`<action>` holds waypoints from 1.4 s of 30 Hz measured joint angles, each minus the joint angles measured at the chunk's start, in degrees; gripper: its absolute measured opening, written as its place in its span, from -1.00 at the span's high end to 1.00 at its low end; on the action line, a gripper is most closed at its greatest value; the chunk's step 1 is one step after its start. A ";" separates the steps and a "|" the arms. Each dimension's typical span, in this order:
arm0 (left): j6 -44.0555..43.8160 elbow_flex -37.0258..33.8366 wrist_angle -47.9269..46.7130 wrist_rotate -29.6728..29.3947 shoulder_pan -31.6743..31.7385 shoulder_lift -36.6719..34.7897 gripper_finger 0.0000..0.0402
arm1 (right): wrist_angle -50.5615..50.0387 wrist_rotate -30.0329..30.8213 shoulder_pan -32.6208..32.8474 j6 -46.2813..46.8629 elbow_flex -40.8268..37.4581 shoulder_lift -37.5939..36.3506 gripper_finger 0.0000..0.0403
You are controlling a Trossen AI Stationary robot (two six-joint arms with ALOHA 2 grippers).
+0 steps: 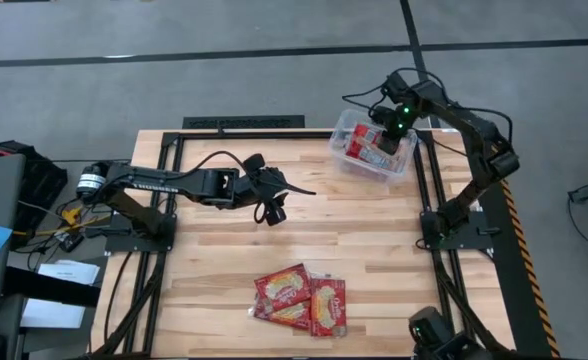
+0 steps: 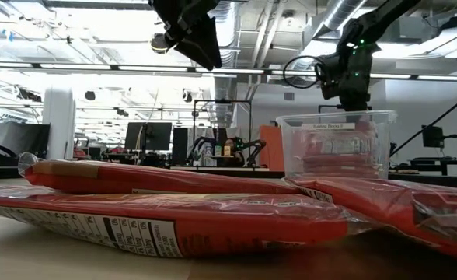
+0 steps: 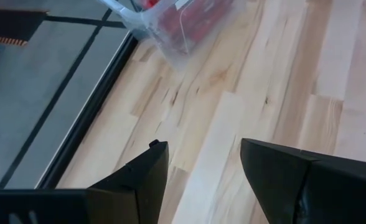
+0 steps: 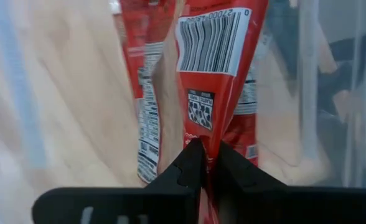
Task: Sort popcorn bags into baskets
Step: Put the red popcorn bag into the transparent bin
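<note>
**A bag hangs over the tub**

The right gripper [image 4: 203, 163] is above the clear tub [image 1: 406, 158], and its jaws are pinching the edge of one popcorn bag [image 4: 213, 68]. The bag hangs down inside the tub, next to other red bags [image 1: 362, 143] already there.

It may go wrong if the jaws let go while the bag leans on the tub wall. Then it could flop over the rim. It could also stick to a finger and get pulled back out.

The left gripper [image 3: 203, 169] waits well apart from the tub, jaws spread, holding nothing. More bags [image 1: 300, 299] lie in a pile far from the tub.

The table [image 1: 374, 240] is pale wood planks. Beyond the tub is a big room with desks, screens and ceiling pipes.
</note>
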 joint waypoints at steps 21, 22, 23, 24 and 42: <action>1.05 -0.03 -3.41 6.02 0.26 -0.78 0.04 | 8.59 8.29 2.96 6.12 0.00 -10.47 -0.05; 0.33 -0.03 -5.00 8.76 0.23 -1.37 0.04 | 8.57 5.95 3.53 7.46 0.00 -12.02 -0.05; -0.80 -0.02 -7.41 11.70 0.22 -2.02 0.04 | 8.56 3.55 4.24 8.92 0.00 -13.58 -0.05; -2.34 -0.02 -10.28 14.41 0.09 -2.41 0.04 | 8.49 1.28 5.24 10.37 0.00 -15.07 -0.05; -29.61 -22.93 12.82 18.91 -13.86 -0.17 0.04 | 8.98 -2.61 28.80 24.56 -6.43 -26.64 0.13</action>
